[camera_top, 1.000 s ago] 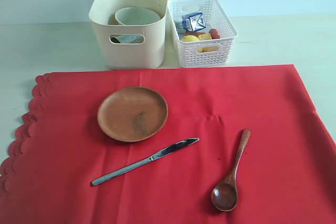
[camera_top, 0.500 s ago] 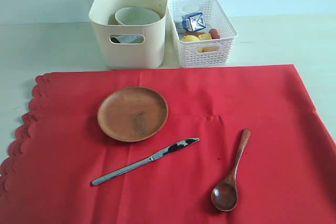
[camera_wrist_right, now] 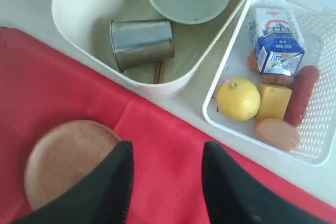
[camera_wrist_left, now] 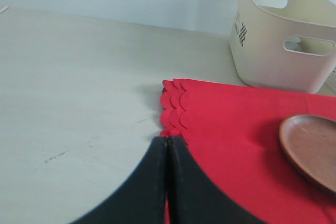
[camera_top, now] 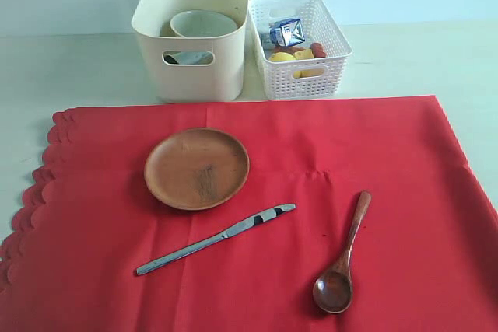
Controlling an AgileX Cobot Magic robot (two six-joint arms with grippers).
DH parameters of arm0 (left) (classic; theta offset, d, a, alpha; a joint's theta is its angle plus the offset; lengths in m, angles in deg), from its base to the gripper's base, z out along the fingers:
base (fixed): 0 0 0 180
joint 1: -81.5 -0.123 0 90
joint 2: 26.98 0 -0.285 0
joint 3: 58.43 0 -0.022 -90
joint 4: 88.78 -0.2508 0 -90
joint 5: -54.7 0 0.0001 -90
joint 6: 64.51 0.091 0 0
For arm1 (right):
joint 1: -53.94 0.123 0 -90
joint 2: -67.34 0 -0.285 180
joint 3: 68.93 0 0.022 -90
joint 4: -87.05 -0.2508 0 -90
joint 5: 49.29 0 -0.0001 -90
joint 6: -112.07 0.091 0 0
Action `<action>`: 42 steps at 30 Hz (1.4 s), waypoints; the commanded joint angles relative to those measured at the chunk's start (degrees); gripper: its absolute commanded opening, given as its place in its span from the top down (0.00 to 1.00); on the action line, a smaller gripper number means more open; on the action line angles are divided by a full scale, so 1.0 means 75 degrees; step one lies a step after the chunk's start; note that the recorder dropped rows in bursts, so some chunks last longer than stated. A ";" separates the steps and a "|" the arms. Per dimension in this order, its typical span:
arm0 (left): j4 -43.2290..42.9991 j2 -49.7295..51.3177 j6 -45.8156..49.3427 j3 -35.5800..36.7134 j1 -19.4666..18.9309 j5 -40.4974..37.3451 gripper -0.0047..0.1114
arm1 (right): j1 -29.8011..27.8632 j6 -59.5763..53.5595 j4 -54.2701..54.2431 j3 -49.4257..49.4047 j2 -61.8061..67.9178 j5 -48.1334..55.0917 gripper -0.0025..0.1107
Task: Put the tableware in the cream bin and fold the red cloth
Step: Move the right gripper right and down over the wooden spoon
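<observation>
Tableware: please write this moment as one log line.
in cream bin: bowl, steel cup | on red cloth: plate, knife, spoon | right hand: open | left hand: shut

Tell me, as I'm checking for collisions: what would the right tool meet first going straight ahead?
The right tool would likely meet the cloth first, on the bare strip between plate and cream bin; depth is unclear.

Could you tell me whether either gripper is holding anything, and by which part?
Nothing is held: the left gripper is shut empty near the scalloped edge of the red cloth, and the right gripper hangs open, empty.
</observation>
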 commanded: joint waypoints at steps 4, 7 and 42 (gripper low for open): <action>0.0055 -0.0048 0.0003 0.0025 -0.0012 0.0034 0.96 | -0.0007 0.0000 0.0241 -0.1628 -0.0910 -0.0071 0.61; 0.0055 -0.0048 0.0003 0.0025 -0.0012 0.0034 0.96 | -0.0007 0.0000 0.0241 -0.2346 -0.1341 -0.0366 0.61; 0.0055 -0.0048 0.0003 0.0025 -0.0012 0.0034 0.96 | -0.0007 -0.1944 -0.0547 -0.7723 -0.4987 -0.0774 0.61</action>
